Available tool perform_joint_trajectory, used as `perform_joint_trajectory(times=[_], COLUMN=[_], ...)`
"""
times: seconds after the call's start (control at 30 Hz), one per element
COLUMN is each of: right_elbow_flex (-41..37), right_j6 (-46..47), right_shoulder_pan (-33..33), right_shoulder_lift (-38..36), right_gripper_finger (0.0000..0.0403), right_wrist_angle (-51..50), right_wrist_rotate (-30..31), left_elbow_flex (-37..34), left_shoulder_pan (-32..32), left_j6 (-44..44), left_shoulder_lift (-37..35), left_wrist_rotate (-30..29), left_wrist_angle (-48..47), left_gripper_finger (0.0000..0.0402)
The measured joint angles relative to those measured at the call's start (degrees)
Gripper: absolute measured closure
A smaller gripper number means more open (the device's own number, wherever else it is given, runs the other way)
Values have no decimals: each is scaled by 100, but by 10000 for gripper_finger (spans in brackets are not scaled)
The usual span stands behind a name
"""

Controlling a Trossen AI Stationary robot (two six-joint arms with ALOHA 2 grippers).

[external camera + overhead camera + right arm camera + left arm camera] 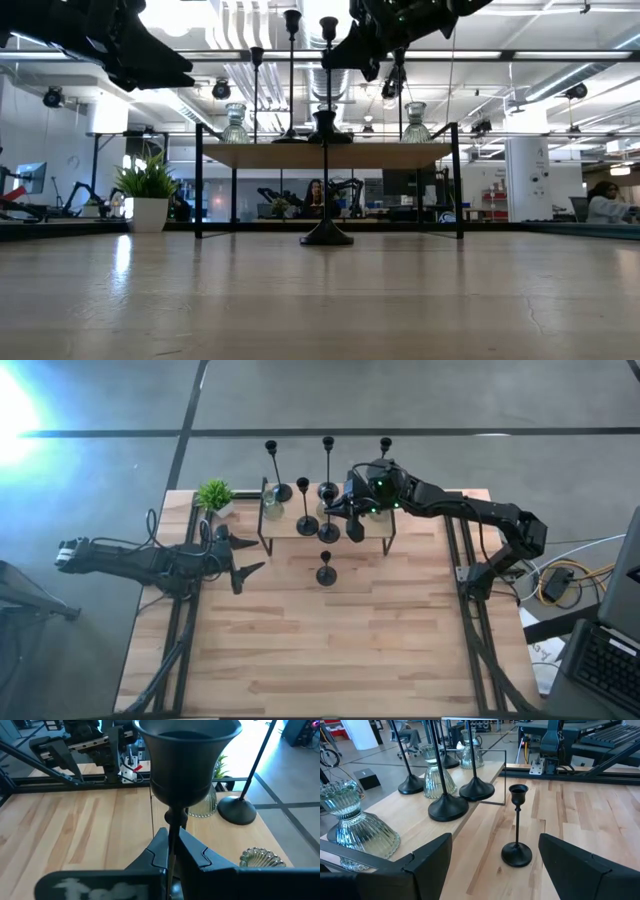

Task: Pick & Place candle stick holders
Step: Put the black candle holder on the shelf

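- The right claw (pixel 172 851) is clamped tight on the thin stem of a black candle stick holder (pixel 186 765), gripping just below its cup top.
- In the high view this right claw (pixel 345 510) hangs over the right half of the small raised shelf (pixel 285 525) near the far edge of the surface (pixel 330 650).
- On the shelf stand more black candle stick holders with round bases and stems of differing heights (pixel 306 523), along with ribbed clear glass holders (pixel 355 827).
- One short black holder (pixel 326 573) stands alone on the surface, just in front of the shelf; in the left wrist view it is upright between the fingers' line of sight (pixel 517 854).
- The left claw (pixel 240 560) waits with its fingers spread wide and nothing between them, above the surface left of the shelf.
- A small green potted plant (pixel 214 496) sits at the far left corner, just beside the shelf.
- People sit in the room beyond, seen in the low view.
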Motion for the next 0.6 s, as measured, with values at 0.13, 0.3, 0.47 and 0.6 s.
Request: perform_joint_trajectory(times=[0.13, 0.3, 0.47, 0.6], right_elbow_flex=[0, -2, -2, -2], right_j6=[11, -17, -15, -22], right_shoulder_pan=[-19, -17, -17, -30], right_shoulder_lift=[0, 0, 0, 0], right_gripper_finger=[394, 394, 394, 394], right_wrist_angle=[35, 96, 103, 103], right_wrist_rotate=[2, 17, 17, 20], left_elbow_flex=[0, 0, 0, 0], left_shoulder_pan=[0, 0, 0, 0], left_j6=[-2, -12, -26, -37], left_shoulder_lift=[1, 0, 2, 0], left_wrist_rotate=[0, 0, 0, 0], left_wrist_angle=[0, 0, 3, 3], left_gripper_finger=[101, 101, 101, 101])
